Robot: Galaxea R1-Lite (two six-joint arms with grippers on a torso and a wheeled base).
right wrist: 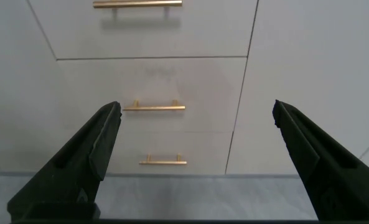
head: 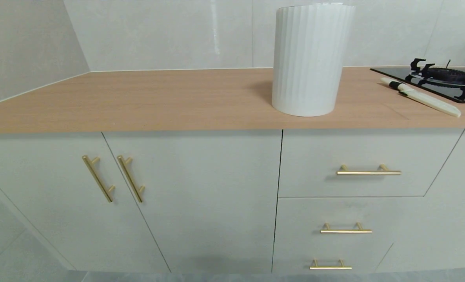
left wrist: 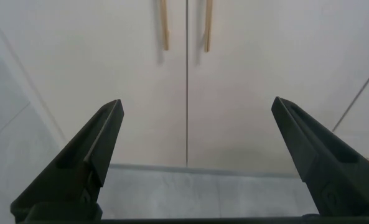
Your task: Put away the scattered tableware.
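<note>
A cream knife [head: 420, 96] with a dark band is seen lying flat on the wooden counter [head: 158, 98], just beside the black hob [head: 444, 80]. A tall white ribbed container [head: 311, 58] is stood upright nearby, to its left. The left gripper [left wrist: 196, 102] is held wide apart before the cabinet doors [left wrist: 265, 74], and the right gripper [right wrist: 196, 106] is likewise spread before the drawers [right wrist: 153, 81].

Counter [head: 138, 98] left of the canister [head: 309, 62] is offering passage; knife [head: 422, 97] and stove [head: 442, 76] are crowding the right.
</note>
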